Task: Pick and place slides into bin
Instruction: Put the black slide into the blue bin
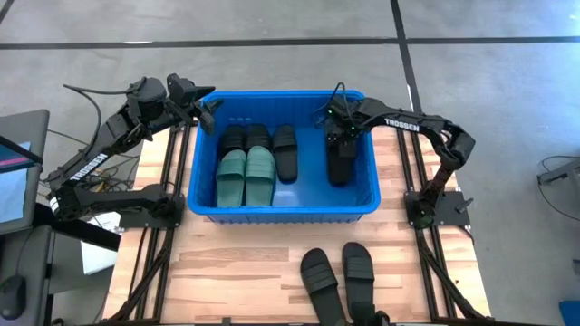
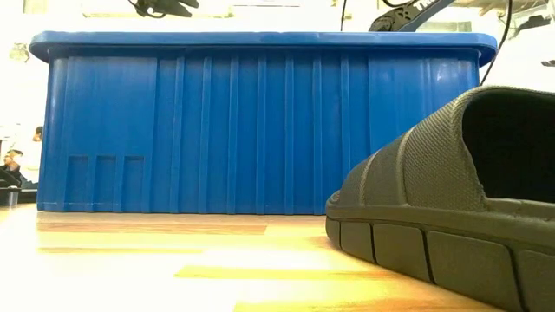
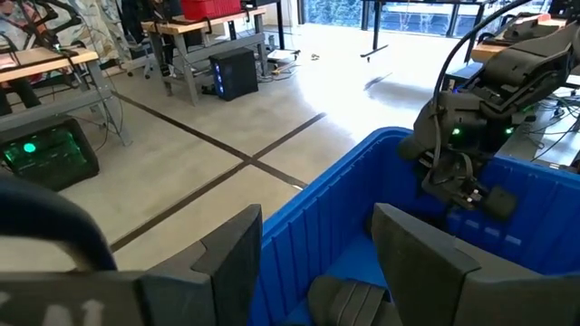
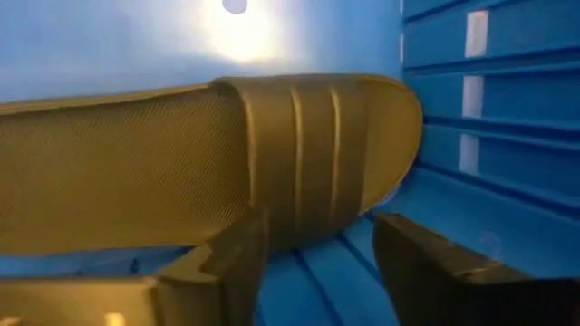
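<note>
I see blue bin (image 1: 283, 210) mid-table holding two green slides (image 1: 246, 176) beside black slides (image 1: 272, 145). My right gripper (image 1: 341, 143) sits inside bin, right side, over lone black slide (image 1: 340, 165) — fingers parted, slide lying just ahead, not clamped. Left gripper (image 1: 205, 110) hovers at bin's far-left corner, fingers apart, empty. Two black slides (image 1: 337, 275) on table — near edge.

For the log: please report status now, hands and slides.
Right hand open inside bin, above black slide. Left hand open, at bin's far-left corner. Two slides left on table.
</note>
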Tool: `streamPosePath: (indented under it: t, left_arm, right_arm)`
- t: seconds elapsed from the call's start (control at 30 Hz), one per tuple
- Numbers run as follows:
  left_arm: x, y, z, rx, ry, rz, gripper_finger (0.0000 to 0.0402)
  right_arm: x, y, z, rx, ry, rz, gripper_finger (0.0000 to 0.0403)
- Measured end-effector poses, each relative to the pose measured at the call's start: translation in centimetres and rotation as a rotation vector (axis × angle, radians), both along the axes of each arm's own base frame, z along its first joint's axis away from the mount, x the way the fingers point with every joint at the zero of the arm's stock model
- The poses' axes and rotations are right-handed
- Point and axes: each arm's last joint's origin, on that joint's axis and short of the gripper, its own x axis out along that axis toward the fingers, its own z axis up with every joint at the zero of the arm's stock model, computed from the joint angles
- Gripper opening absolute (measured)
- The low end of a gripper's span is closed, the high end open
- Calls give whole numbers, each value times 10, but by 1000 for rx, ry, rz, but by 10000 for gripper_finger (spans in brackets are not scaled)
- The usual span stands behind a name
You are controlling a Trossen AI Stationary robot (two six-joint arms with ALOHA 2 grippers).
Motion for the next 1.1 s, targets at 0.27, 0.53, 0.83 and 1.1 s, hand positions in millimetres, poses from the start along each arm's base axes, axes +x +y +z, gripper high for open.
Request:
streamPosePath:
  t: [0.27, 0.53, 0.83, 1.1]
  left_arm:
    - [0, 0, 0, 0, 0, 1, 199]
    - [1, -1, 0, 0, -1, -11, 199]
    - [8, -11, 0, -15, -11, -190, 199]
    - [17, -28, -1, -37, -9, -365, 199]
  right_arm:
    - [-1, 5, 14, 93, 10, 46, 260]
    - [2, 34, 72, 115, -172, 70, 260]
    - [-5, 106, 132, 160, -455, 74, 260]
    - [-15, 175, 157, 218, -586, 4, 260]
